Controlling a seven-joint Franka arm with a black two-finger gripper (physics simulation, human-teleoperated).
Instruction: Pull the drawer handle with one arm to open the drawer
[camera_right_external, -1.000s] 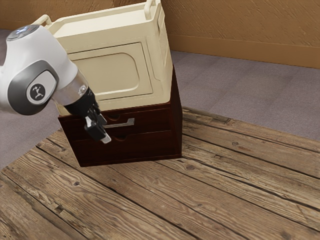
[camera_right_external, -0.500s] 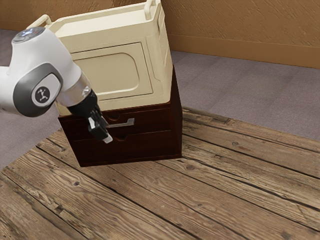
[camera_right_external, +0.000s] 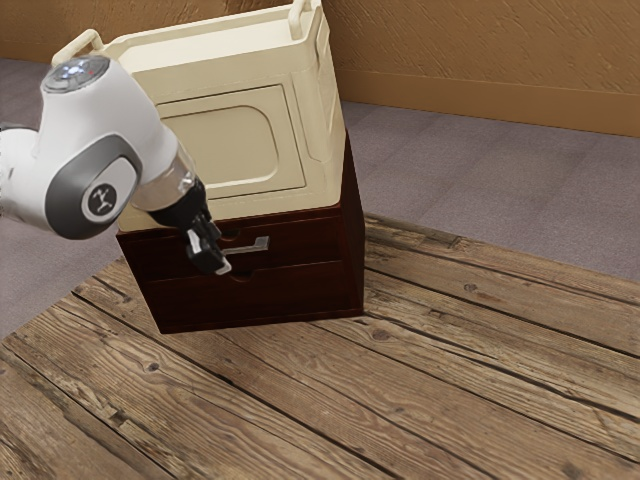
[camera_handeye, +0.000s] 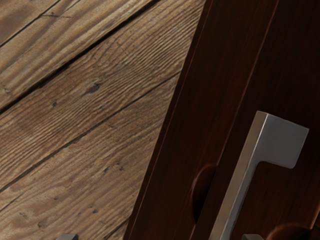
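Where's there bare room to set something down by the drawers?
The wooden table has bare planks in front of the drawer unit and beside it, on the exterior view's right, up to the gray carpet. It's crowded at the handle, by the gripper, and the cream box covers the unit's top.

From my remote station it looks like an ordinary room in a home: a rough, warm-brown wall (camera_right_external: 480, 40) with a smooth skirting band (camera_right_external: 480, 102) along its foot, a mauve-grey floor (camera_right_external: 470, 180) resembling carpet, a rustic plank table (camera_right_external: 420, 400), and a dark wooden drawer unit (camera_right_external: 300, 292) on it.
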